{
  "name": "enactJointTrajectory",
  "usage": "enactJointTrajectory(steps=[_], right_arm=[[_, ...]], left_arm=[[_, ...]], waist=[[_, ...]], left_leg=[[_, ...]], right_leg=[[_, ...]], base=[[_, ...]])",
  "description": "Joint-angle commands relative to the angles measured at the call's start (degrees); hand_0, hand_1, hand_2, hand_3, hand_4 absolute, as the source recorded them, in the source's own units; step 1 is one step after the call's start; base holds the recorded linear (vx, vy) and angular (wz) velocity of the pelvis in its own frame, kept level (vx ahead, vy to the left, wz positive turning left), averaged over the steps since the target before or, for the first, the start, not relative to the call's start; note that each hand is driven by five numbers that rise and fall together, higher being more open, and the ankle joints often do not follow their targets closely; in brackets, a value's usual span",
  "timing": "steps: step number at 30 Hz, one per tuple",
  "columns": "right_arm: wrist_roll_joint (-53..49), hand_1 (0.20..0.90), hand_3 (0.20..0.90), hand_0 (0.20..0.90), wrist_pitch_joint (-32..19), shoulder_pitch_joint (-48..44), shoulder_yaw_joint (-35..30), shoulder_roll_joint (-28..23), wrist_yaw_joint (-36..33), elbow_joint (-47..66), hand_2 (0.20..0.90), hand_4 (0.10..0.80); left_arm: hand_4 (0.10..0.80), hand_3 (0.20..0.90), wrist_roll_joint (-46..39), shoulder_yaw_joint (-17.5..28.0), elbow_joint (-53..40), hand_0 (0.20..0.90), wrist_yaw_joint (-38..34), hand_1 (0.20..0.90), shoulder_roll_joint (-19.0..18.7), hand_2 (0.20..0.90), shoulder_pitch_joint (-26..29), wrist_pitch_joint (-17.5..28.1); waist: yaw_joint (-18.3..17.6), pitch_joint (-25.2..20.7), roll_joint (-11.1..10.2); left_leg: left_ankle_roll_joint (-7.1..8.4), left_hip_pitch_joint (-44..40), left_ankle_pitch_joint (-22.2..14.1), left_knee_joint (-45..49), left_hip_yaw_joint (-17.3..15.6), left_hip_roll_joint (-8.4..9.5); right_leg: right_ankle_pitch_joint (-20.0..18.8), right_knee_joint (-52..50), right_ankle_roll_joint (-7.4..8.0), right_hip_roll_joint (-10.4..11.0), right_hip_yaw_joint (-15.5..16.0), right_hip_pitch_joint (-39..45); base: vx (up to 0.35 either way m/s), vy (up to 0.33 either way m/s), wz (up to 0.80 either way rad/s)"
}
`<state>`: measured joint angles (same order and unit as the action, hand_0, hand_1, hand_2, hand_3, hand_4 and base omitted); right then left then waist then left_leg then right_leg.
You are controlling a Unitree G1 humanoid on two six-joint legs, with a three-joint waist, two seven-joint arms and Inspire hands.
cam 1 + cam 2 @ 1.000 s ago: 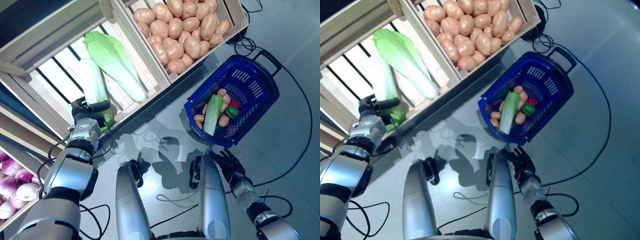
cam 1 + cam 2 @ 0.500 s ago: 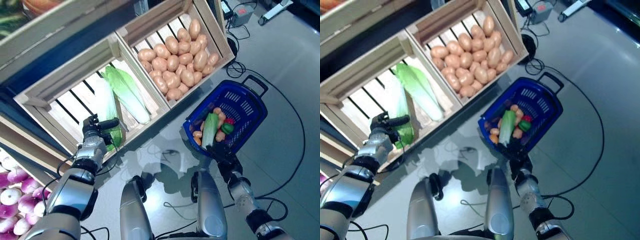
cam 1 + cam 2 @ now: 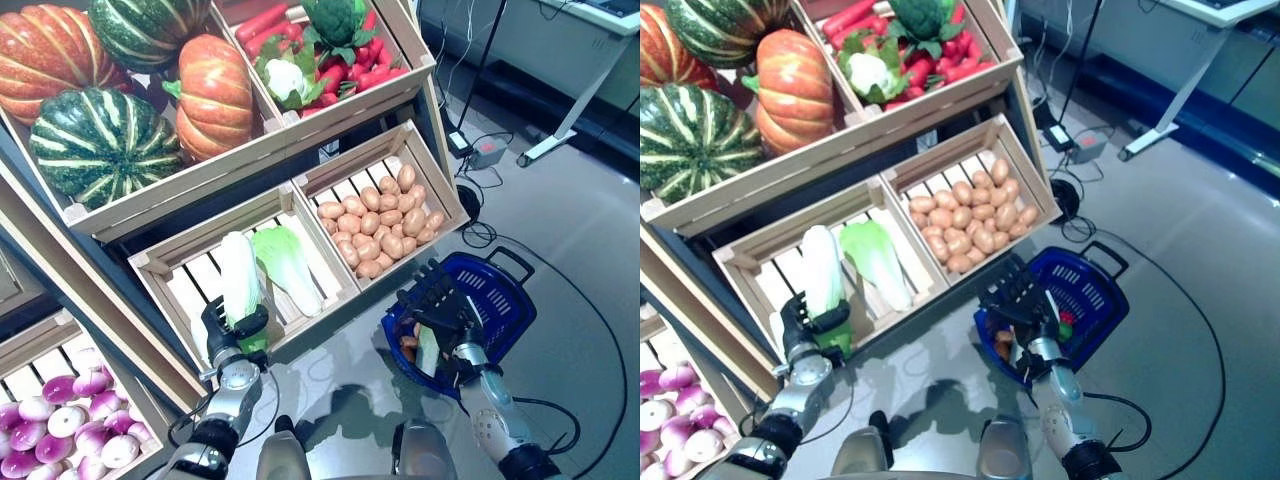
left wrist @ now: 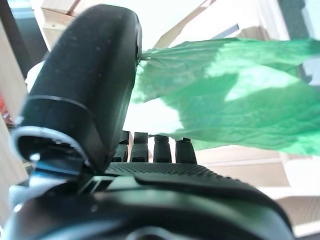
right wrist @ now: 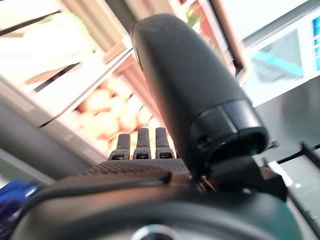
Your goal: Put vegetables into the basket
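A long napa cabbage [image 3: 240, 285] with a white stalk and green leafy end lies in the lower slatted crate [image 3: 170, 275]. My left hand [image 3: 226, 336] is at its green end. The thumb [image 4: 90, 75] presses on the leaf [image 4: 225, 100], with the fingers under it. The blue plastic basket [image 3: 512, 292] stands on the floor to the right. In it lie a pale green long vegetable [image 3: 428, 350] and small orange-brown ones. My right hand [image 3: 446, 302] is above the basket's near rim with its fingers straight and spread, holding nothing; it also shows in the right wrist view [image 5: 190, 90].
The wooden stand [image 3: 250, 160] rises in tiers behind the crates. A second napa cabbage [image 3: 290, 265] lies beside the first. A crate of potatoes [image 3: 378, 228] sits right next to the basket. A desk leg [image 3: 560, 140] stands on the grey floor at the far right.
The camera has tilted up, so the stand's upper shelves now show. My right hand has risen from the floor side of the basket to above its rim. My left hand stays on the cabbage.
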<state>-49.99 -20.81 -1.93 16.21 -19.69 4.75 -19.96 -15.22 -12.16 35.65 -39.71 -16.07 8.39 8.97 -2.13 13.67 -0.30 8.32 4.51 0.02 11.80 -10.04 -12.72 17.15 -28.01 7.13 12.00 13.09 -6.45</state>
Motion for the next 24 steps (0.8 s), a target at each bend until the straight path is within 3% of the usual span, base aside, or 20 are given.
enactJointTrajectory(steps=[1, 11, 17, 24], right_arm=[[-1.50, 0.900, 0.900, 0.900, -2.97, -3.00, -3.49, 0.50, 9.73, 7.53, 0.900, 0.800], [-6.73, 0.900, 0.900, 0.900, 3.85, -4.51, -4.86, -3.45, 19.62, 11.75, 0.900, 0.800], [-11.72, 0.900, 0.900, 0.900, 10.09, -5.10, -3.32, -3.67, 22.85, 12.02, 0.900, 0.800], [-21.46, 0.900, 0.900, 0.900, 18.41, -5.59, -2.21, -1.50, 28.64, 12.72, 0.900, 0.800]], left_arm=[[0.400, 0.300, 11.14, -0.73, -12.02, 0.300, 2.68, 0.300, -8.69, 0.300, 4.74, 8.60], [0.400, 0.300, 16.72, -1.86, -21.93, 0.300, 13.93, 0.300, -13.73, 0.300, 2.08, 13.71], [0.400, 0.300, 19.64, -4.81, -23.31, 0.300, 16.03, 0.300, -13.85, 0.300, 3.56, 15.13], [0.400, 0.300, 22.21, -8.44, -22.80, 0.300, 18.48, 0.300, -13.72, 0.300, 5.60, 15.46]], waist=[[0.97, -5.00, -2.05], [2.79, -7.51, -2.59], [2.88, -9.18, -2.39], [2.73, -10.04, -2.37]], left_leg=[[-3.09, -2.95, -5.00, 2.28, -0.55, 1.43], [-2.60, -8.85, -1.50, -8.26, -1.09, 1.97], [-2.12, -11.33, 0.99, -15.19, -1.01, 2.19], [-2.20, -11.90, 0.98, -16.73, -0.84, 2.28]], right_leg=[[-11.80, 15.08, -0.20, 2.70, 0.75, 6.35], [-16.46, 23.99, 1.70, 1.76, 2.64, 11.62], [-18.80, 28.74, 2.53, 1.07, 3.13, 13.42], [-18.89, 30.00, 2.69, 0.44, 3.34, 14.27]], base=[[0.050, -0.046, 0.10], [0.047, -0.030, 0.01], [0.030, -0.019, -0.02], [0.019, -0.023, -0.01]])
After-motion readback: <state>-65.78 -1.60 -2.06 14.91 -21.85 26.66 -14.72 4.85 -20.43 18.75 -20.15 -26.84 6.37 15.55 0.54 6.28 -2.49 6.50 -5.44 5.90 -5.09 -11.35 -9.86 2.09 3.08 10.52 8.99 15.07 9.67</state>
